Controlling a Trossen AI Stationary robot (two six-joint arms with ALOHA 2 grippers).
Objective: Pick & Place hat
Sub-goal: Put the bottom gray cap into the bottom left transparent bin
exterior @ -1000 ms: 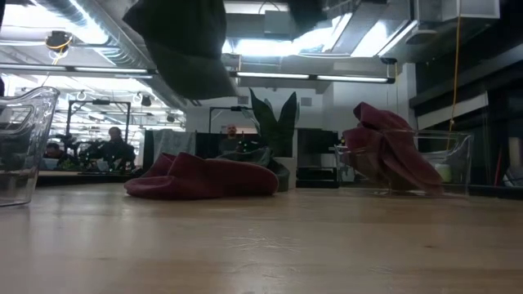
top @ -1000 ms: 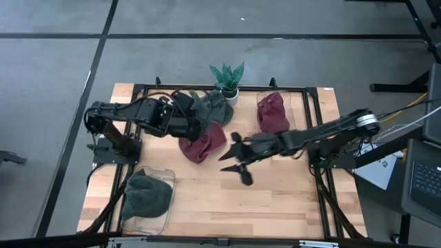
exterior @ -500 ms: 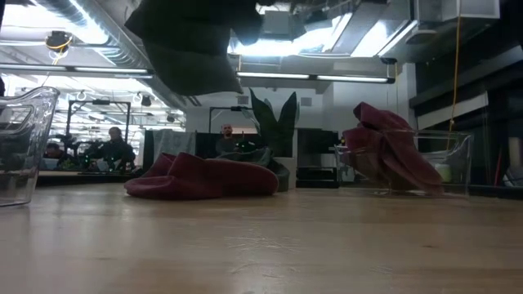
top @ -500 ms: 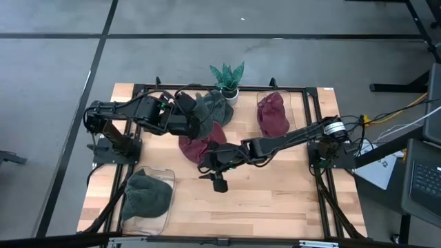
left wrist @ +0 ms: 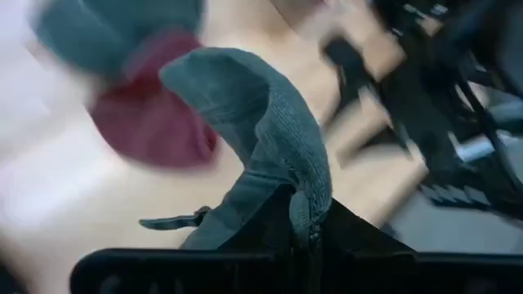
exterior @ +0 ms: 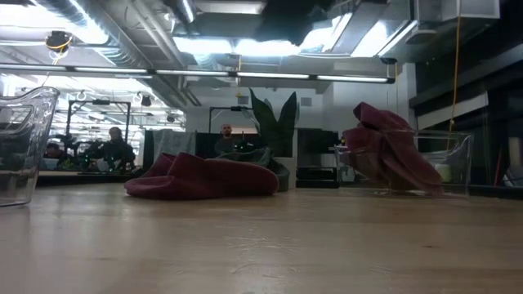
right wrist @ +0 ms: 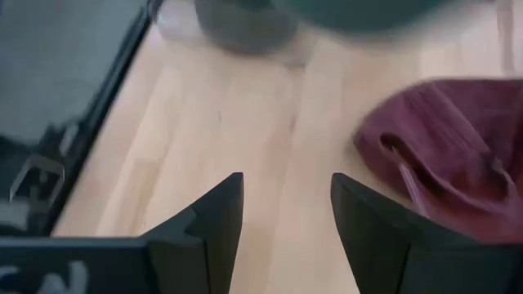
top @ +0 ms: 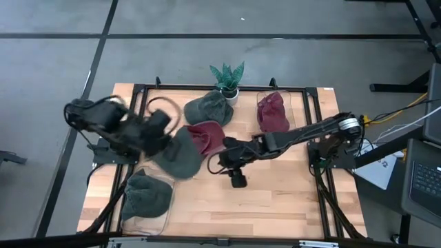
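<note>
My left gripper (top: pixel 165 138) is shut on a grey-green hat (top: pixel 179 155) and carries it over the table's left half, between the red hat and the near-left bin. A second green hat (top: pixel 207 108) lies beside the potted plant (top: pixel 227 77). The red hat (top: pixel 205 136) lies flat on the table's middle, also seen in the low view (exterior: pixel 204 178). My right gripper (top: pixel 231 169) hovers open just near and right of the red hat (right wrist: pixel 441 155), with bare wood between its fingers (right wrist: pixel 216 216). My left gripper (left wrist: pixel 301 224) pinches the grey-green hat between its two fingers by a folded bit of knit at the hat's edge (left wrist: pixel 306 200). The rest of the hat (left wrist: pixel 245 106) reaches out ahead of the fingers, lifted clear of the table.
A clear bin at the near-left corner (top: pixel 165 178) holds another green hat (top: pixel 146 196). A clear bin at the far right (top: pixel 291 103) holds a red hat (top: pixel 273 114). Open wood lies along the near edge. People sit in the room behind the table.
My left arm has swung fast from beside the plant toward the table's near-left, carrying the grey-green hat away from above the other green hat and out of the low view's top. My right gripper has reached left toward the red hat, then drawn slightly back, staying open.
</note>
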